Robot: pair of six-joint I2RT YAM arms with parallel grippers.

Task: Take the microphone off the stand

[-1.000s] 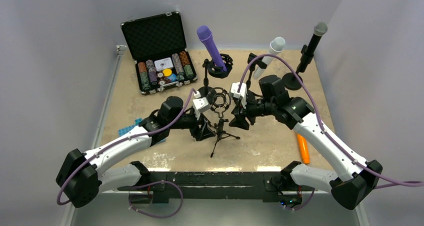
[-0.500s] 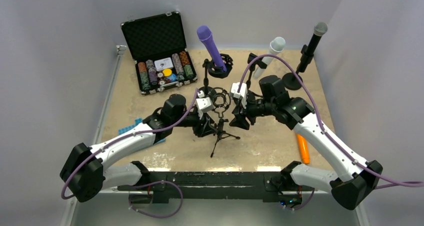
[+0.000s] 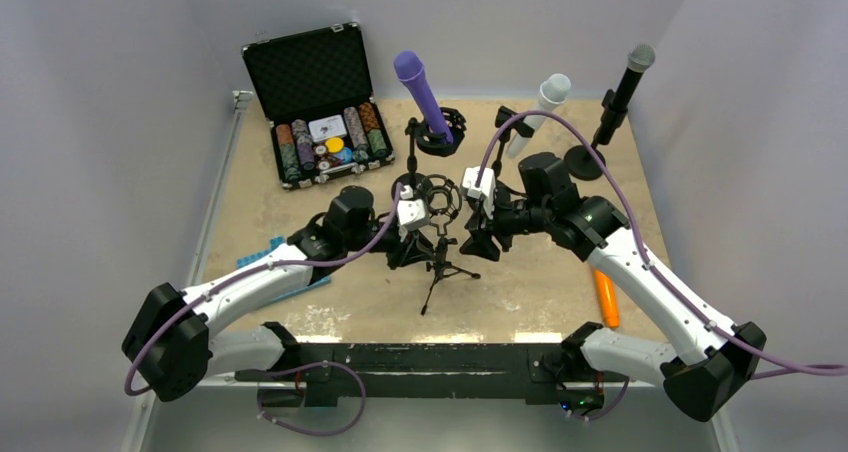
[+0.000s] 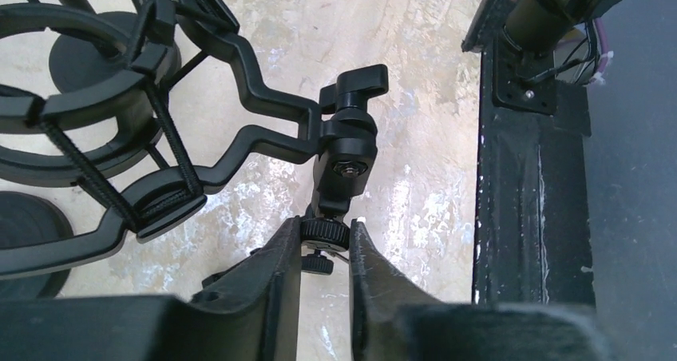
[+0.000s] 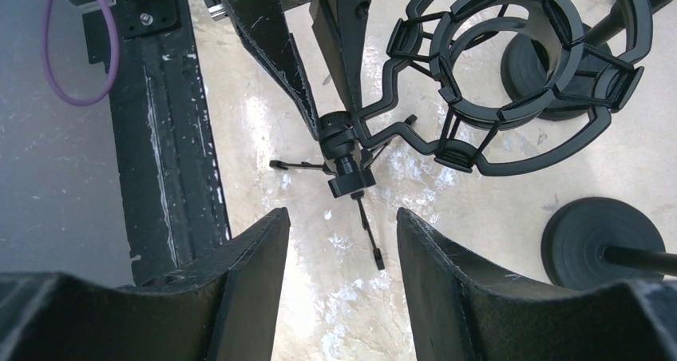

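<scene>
I am clamping the left gripper on the knurled collar of the tripod stand mid-table, whose shock mount is looking empty; the right gripper is hanging apart beside it. Tugging now would risk toppling the light tripod towards the purple microphone behind

Tabletop reads as a beige, stone-look surface, mottled and scuffed white in patches. Shock mount is smooth matt black plastic, strung with black woven-looking elastic cords. A small bright metal screw glints in its swivel, with a ridged knurled collar below. Left gripper's fingers are dull black plastic. Right gripper's fingers look the same, dusty and faintly scratched. Base rail is matt black, chipped and scratched pale. Purple cable looks smooth and rubbery.
</scene>
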